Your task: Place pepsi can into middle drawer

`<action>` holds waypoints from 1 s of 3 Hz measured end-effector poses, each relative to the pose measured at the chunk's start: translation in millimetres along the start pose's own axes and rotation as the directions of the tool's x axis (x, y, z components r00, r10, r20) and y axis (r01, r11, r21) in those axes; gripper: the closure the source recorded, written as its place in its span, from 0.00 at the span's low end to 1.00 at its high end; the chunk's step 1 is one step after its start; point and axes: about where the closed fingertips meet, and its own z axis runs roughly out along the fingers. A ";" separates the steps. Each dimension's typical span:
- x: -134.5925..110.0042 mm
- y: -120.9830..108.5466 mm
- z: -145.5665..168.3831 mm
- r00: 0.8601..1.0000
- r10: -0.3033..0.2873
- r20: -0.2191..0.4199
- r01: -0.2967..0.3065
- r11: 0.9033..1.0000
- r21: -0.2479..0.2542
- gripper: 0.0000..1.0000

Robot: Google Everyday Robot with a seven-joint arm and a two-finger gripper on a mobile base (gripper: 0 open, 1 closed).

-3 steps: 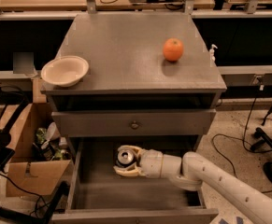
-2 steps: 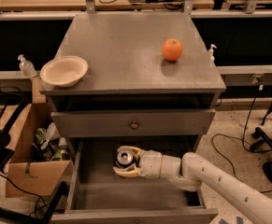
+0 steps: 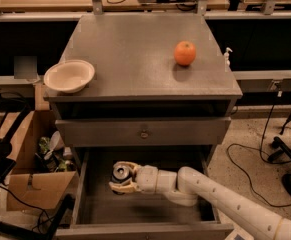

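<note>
The pepsi can (image 3: 120, 173) stands upright inside the pulled-out middle drawer (image 3: 135, 209), on the left part of its grey floor; only its silver top and a bit of dark side show. My gripper (image 3: 121, 178) reaches in from the right on a white arm, with its cream fingers (image 3: 123, 187) wrapped around the can. The can's base looks to be at the drawer floor.
An orange fruit (image 3: 185, 53) and a white bowl (image 3: 69, 76) sit on the cabinet top. A shut drawer front with a small knob (image 3: 144, 132) is above the open drawer. A cardboard box (image 3: 32, 174) with clutter stands at the left. Cables lie on the floor at the right.
The camera view has not shifted. The gripper and can have moved slightly left and lower in the drawer.
</note>
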 end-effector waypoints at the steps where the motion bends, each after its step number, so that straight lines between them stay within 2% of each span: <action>1: 33.5 4.1 27.7 0.997 0.071 0.023 -0.070 0.997 -0.026 1.00; 2: 57.7 10.3 46.7 0.995 0.093 0.045 -0.091 0.995 -0.050 1.00; 3: 59.3 11.6 49.6 0.994 0.097 0.048 -0.094 0.994 -0.054 0.84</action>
